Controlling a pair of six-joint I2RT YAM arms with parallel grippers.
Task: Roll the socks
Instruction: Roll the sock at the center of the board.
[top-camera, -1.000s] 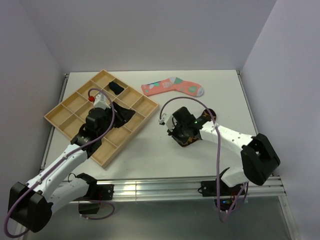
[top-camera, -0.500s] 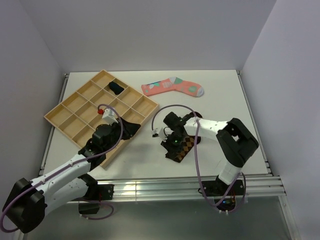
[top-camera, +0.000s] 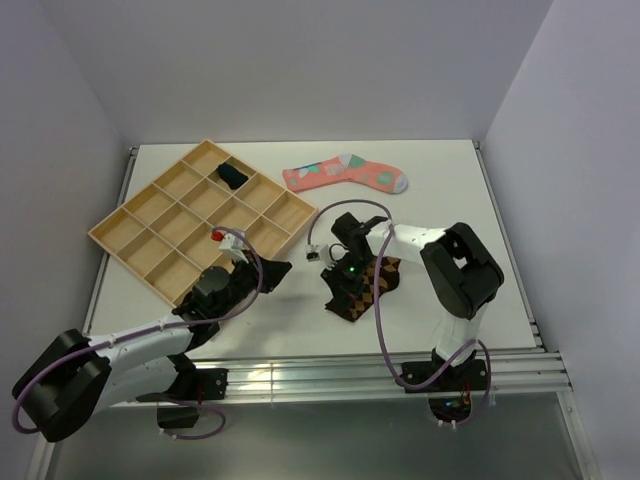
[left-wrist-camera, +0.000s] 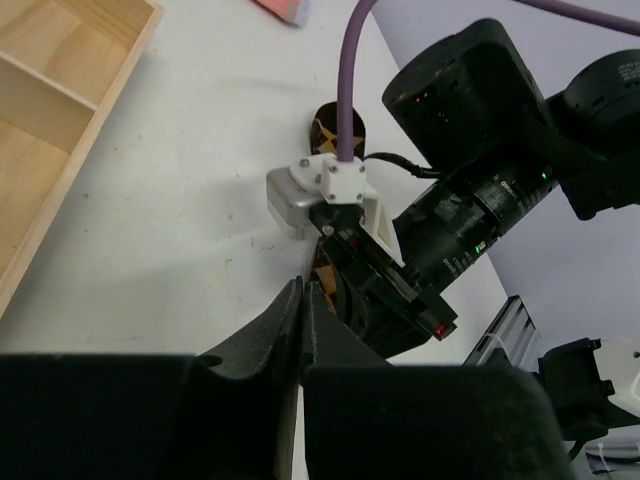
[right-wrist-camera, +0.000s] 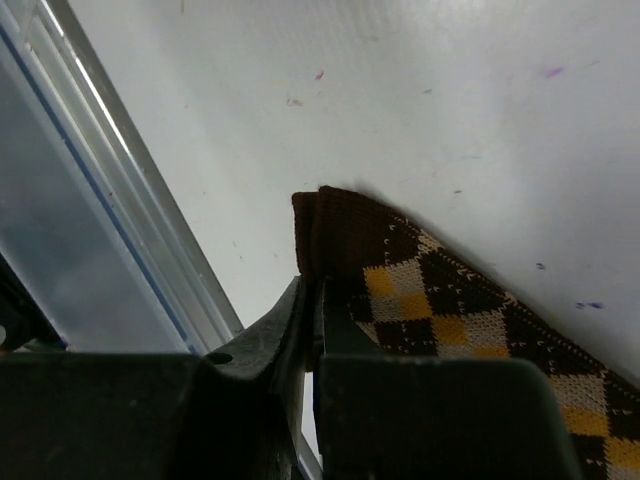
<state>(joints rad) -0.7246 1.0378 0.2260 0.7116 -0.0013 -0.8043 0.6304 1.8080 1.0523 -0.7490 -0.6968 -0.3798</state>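
Observation:
The brown-and-orange diamond sock (top-camera: 379, 272) lies on the white table right of centre. It also shows at the lower right of the right wrist view (right-wrist-camera: 450, 300). My right gripper (top-camera: 342, 295) is low over its near end, and its jaws (right-wrist-camera: 312, 290) are shut on the sock's brown cuff edge. My left gripper (top-camera: 283, 268) is shut and empty, raised over the table just left of the right gripper; in the left wrist view (left-wrist-camera: 303, 287) it points at the right wrist. The pink sock (top-camera: 345, 172) lies flat at the back. The navy sock (top-camera: 232, 176) sits in a back compartment of the tray.
A wooden compartment tray (top-camera: 150, 232) sits at the left, turned diagonally. The metal rail (top-camera: 320, 378) runs along the table's near edge, close to the right gripper. Both purple cables loop above the arms.
My left gripper has moved off the tray, down and right over the table toward the right gripper. My right gripper has swung toward the near edge with the brown sock's end.

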